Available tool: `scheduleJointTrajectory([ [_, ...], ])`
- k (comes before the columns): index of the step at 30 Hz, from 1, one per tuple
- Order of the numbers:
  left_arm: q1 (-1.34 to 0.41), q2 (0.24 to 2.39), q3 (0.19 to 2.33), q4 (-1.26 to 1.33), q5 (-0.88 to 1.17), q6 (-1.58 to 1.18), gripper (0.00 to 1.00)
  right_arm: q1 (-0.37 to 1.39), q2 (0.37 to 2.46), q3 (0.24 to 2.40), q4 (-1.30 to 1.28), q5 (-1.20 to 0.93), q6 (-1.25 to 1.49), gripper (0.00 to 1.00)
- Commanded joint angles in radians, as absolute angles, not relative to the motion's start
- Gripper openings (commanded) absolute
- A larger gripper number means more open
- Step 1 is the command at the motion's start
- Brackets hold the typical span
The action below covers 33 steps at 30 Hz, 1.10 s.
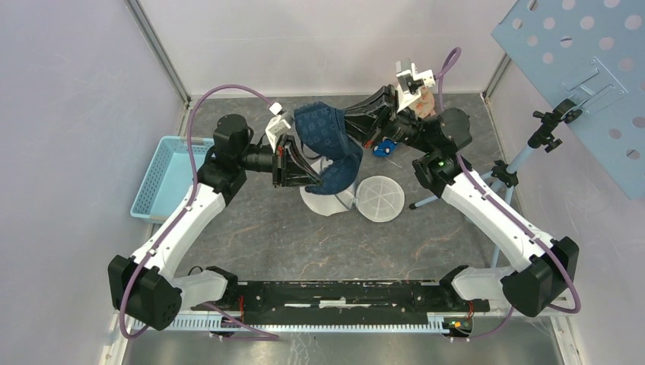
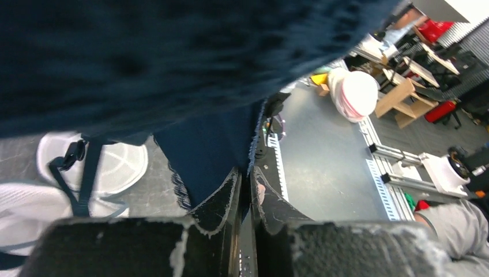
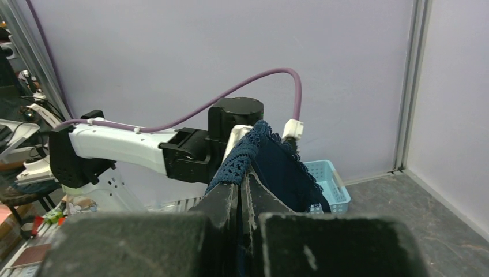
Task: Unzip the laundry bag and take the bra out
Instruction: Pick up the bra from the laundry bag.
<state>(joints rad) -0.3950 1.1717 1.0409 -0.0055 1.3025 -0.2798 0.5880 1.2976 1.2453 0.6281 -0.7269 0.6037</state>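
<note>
while the top view shows the bra (image 1: 323,129) strung over the bag (image 1: 316,204), each wrist view shows its jaws clamped on bra fabric.

bra (image 2: 144,52): blurred up close | laundry bag (image 1: 318,202): partly hidden beneath bra | left fingers (image 2: 222,202): grip unclear, possibly loose
</note>
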Motion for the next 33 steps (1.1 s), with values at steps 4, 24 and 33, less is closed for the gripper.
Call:
scheduleJointTrajectory([
  [4, -0.349, 1.172, 1.066, 0.005, 1.112, -0.285, 0.17, 0.592, 1.255, 1.217, 0.625, -0.69, 0.639, 0.0],
  [24, -0.328, 0.933, 0.925, 0.005, 0.93, -0.387, 0.93, 0.595, 1.305, 1.239, 0.46, -0.508, 0.611, 0.0],
  [33, -0.329, 0.974, 1.02, -0.142, 0.816, -0.356, 1.0, 0.622, 1.321, 1.24, 0.426, -0.457, 0.524, 0.0],
])
